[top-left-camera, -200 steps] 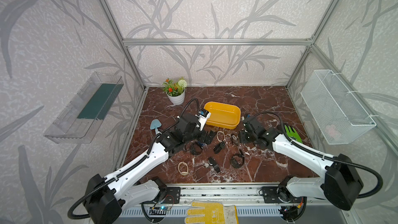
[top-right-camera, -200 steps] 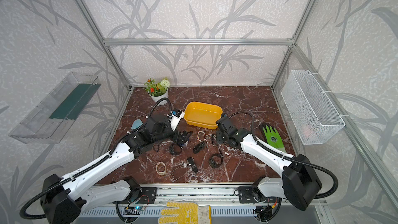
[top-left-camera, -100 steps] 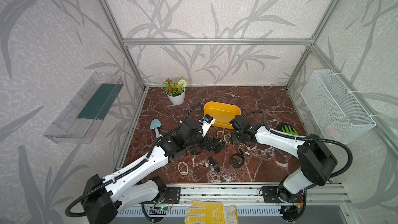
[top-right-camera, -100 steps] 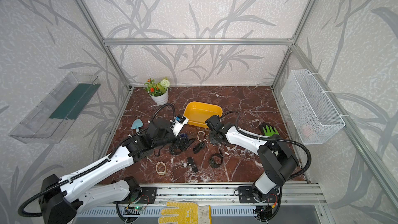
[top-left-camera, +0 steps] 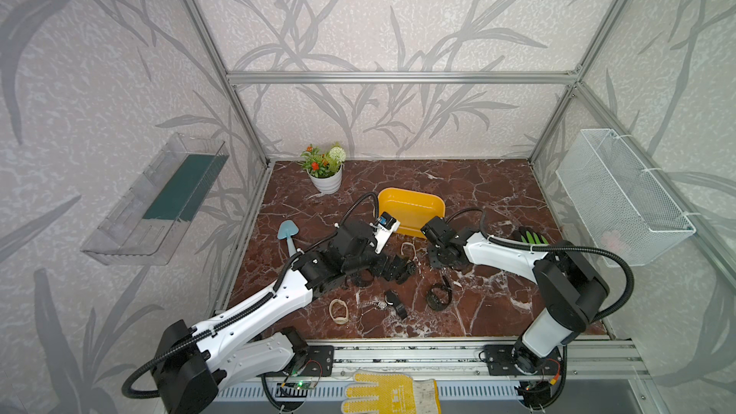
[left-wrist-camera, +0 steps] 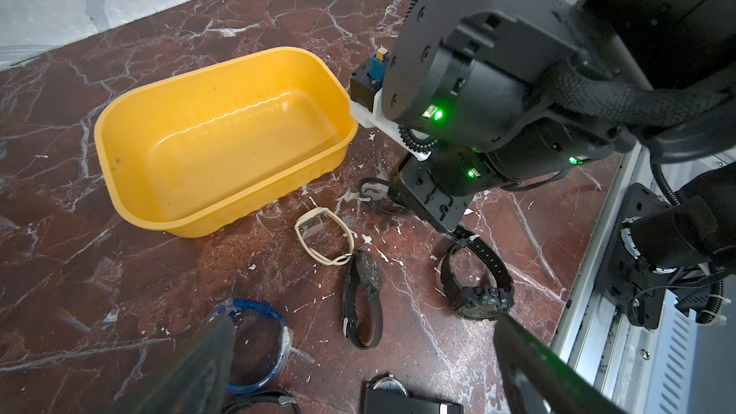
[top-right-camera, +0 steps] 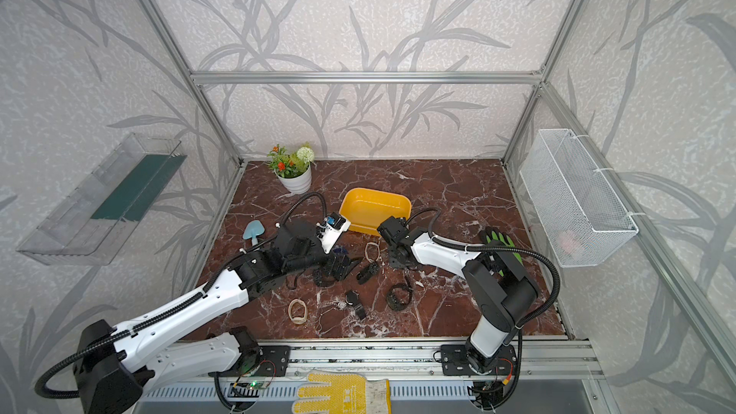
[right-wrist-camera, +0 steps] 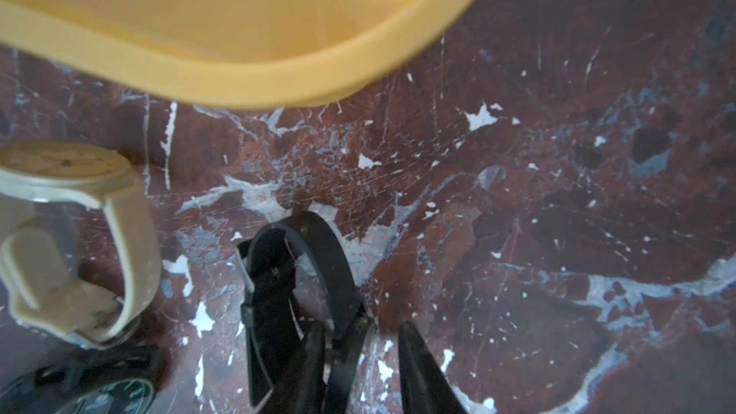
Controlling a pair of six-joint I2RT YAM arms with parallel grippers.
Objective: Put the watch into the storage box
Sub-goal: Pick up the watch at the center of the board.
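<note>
Several watches (left-wrist-camera: 474,296) strewn over the table (top-left-camera: 498,201); likely target the black watch (right-wrist-camera: 302,248), lying just beside the box (left-wrist-camera: 239,133), not in it. Right claw (right-wrist-camera: 360,326) narrowly parted astride its strap, a gap showing on one side, nothing pinched yet. Left claw (left-wrist-camera: 364,324) spread wide, empty. Probably light, with a floppy rubbery strap and a hard, scratchable face; best pinched across the band near the case. Face cut off at the frame edge in the blurred right wrist view; hidden under the claw in both top views.
</note>
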